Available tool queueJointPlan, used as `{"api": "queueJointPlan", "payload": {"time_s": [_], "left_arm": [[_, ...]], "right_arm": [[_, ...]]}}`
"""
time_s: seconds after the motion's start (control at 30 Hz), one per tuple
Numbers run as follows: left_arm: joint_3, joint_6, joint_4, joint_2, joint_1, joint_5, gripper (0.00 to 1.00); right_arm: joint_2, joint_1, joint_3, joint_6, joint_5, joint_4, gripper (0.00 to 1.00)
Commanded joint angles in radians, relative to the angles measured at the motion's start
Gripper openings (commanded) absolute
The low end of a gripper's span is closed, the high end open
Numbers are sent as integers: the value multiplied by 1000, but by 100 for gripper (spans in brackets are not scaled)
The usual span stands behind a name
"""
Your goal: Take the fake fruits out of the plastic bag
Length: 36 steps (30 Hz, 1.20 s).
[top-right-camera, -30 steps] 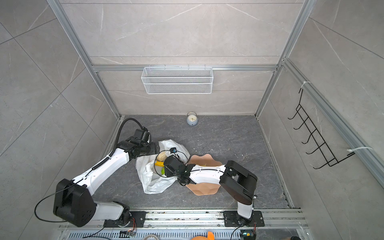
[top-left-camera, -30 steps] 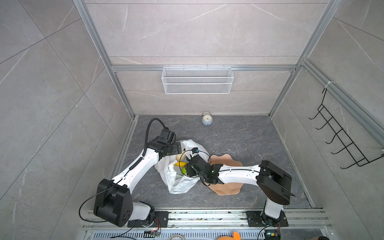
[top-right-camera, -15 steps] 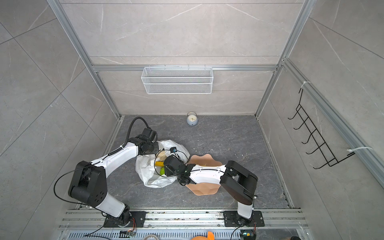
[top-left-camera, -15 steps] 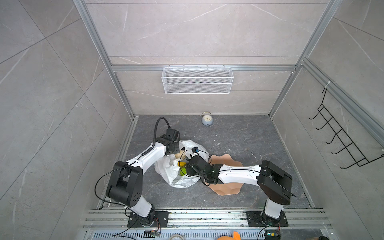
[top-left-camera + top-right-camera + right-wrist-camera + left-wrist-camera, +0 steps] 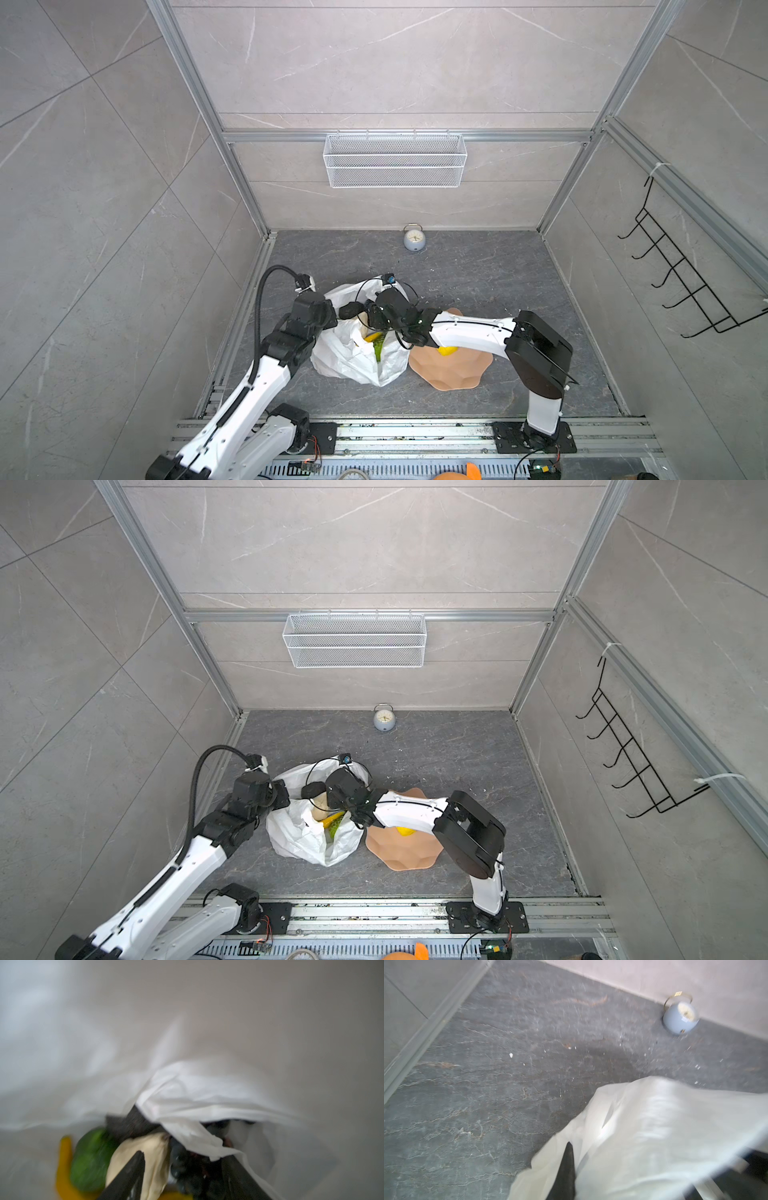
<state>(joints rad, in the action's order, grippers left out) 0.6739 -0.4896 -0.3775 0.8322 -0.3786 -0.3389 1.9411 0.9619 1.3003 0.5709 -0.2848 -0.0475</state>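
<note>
Right wrist blurred | right pincer [image 5: 184, 1159] straddles grape bunch [image 5: 191, 1174], grip unclear | left pincer [image 5: 569, 1148] pinches plastic bag [image 5: 654, 1126]

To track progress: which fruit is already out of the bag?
The yellow fruit in the bowl; the green fruit and beige fruit are inside the bag.

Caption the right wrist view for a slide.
Right gripper straddles dark purple grape bunch in white plastic bag, beside beige lumpy fruit, green round fruit, yellow banana.

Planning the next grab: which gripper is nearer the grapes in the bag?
Right. The right gripper is inside the bag, fingers either side of the grapes. The left gripper is shut on the bag's rim, outside.
</note>
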Motion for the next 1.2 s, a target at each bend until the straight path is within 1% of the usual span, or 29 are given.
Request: {"api": "queueJointPlan", "payload": {"time_s": [0.0,0.13,0.2,0.33,0.37,0.47,0.57,0.7,0.8,0.97,1.03,1.17], "left_arm": [[-28,-36,13,-103,3,-89,0],[-69,-61,-8,-175,3,-73,0],[-79,-69,-17,-184,2,-39,0],[-83,-83,-35,-156,-2,103,0],[-84,-93,-48,-148,-5,118,0],[-100,-122,-94,-142,-14,132,0],[-112,-170,-161,-160,-16,101,0],[-149,-184,-160,-184,-19,125,0],[-173,-188,-133,-175,-26,162,0],[-188,-184,-91,-156,-50,178,0],[-181,-184,-90,-145,-64,166,0],[-172,-201,-98,-135,-69,123,0]], "right_arm": [[97,-22,136,-89,21,45,61],[186,-29,325,-127,51,125,61],[179,-28,340,-126,77,135,61],[84,-2,252,-113,124,138,62],[51,15,217,-118,135,136,62],[-34,72,125,-120,137,135,62],[-125,117,9,-97,139,106,62],[-233,136,-99,-88,139,99,62],[-292,138,-117,-101,124,129,63],[-371,144,-110,-121,131,162,63],[-378,161,-104,-134,119,180,63],[-369,227,-115,-154,105,196,61]]}}
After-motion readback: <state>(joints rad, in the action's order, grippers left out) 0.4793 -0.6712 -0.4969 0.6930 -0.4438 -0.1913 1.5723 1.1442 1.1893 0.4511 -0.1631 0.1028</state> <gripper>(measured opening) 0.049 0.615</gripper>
